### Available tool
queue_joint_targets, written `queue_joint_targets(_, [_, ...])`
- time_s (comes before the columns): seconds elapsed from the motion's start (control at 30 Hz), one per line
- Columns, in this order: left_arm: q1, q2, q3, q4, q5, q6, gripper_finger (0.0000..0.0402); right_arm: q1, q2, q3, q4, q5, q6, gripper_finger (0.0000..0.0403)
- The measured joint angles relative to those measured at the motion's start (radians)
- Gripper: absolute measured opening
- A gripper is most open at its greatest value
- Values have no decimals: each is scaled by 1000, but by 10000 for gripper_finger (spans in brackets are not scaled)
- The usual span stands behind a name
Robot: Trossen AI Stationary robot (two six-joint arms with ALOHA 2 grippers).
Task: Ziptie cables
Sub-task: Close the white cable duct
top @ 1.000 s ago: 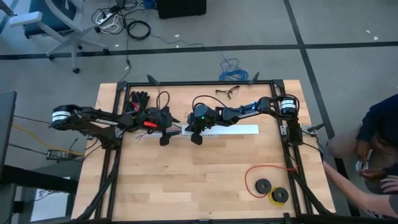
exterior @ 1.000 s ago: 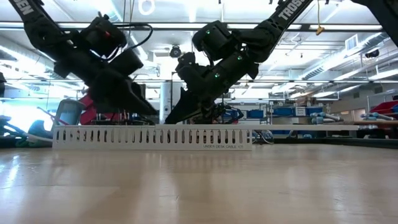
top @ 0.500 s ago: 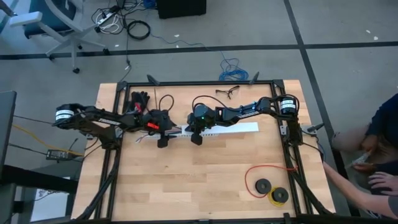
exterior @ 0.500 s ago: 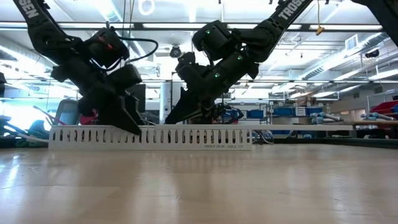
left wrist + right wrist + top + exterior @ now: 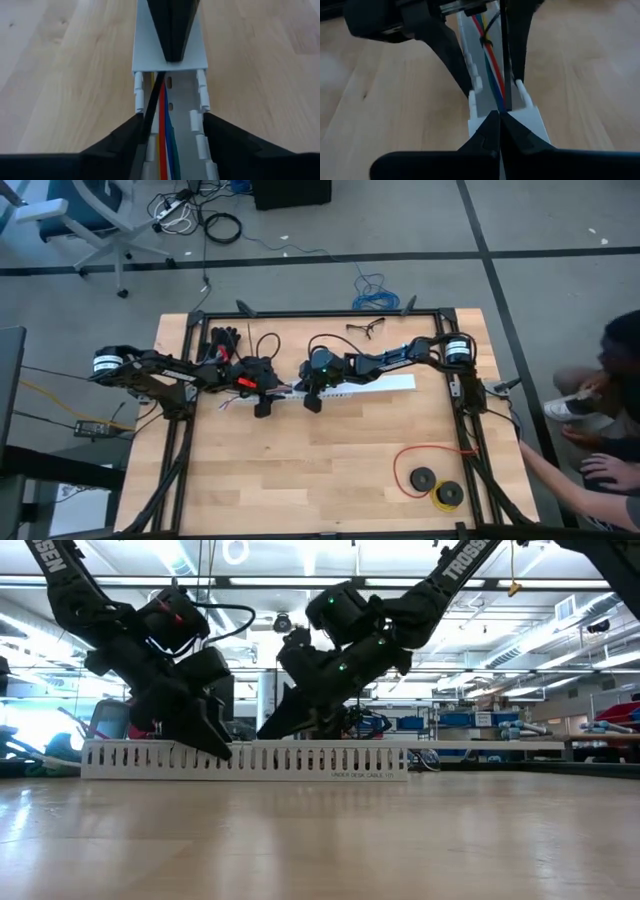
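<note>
Left wrist view shows me the cables (image 5: 164,135) lying inside the white slotted channel (image 5: 170,60) on the table (image 5: 330,470). My left hand (image 5: 170,131) is closing, one finger on each side of the channel. My right hand (image 5: 498,116) is clenched, its tips on the channel's cover.
</note>
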Motion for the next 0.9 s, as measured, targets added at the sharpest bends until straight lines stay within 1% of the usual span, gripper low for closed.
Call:
queue_joint_targets(0.2, [0, 0, 0, 30, -10, 1, 199, 1, 19, 20, 106, -16, -34, 0])
queue_joint_targets(0.37, [0, 0, 2, 55, -17, 2, 198, 2, -33, 25, 162, -18, -67, 0])
queue_joint_targets(0.47, [0, 0, 2, 54, -18, 2, 198, 3, -70, 24, 62, 4, -68, 0])
queue_joint_targets(0.6, [0, 0, 2, 46, -23, 7, 198, 3, -125, 23, -164, 102, -38, 0])
queue_joint_targets(0.7, [0, 0, 2, 47, -40, 8, 198, 3, -143, 22, -308, 132, -12, 0])
queue_joint_targets(0.77, [0, 0, 2, 48, -45, 16, 198, 9, -143, 21, -342, 136, -4, 0])
queue_joint_targets(0.9, [0, 0, 2, 48, -45, 23, 198, 18, -132, 23, -327, 130, -2, 0])
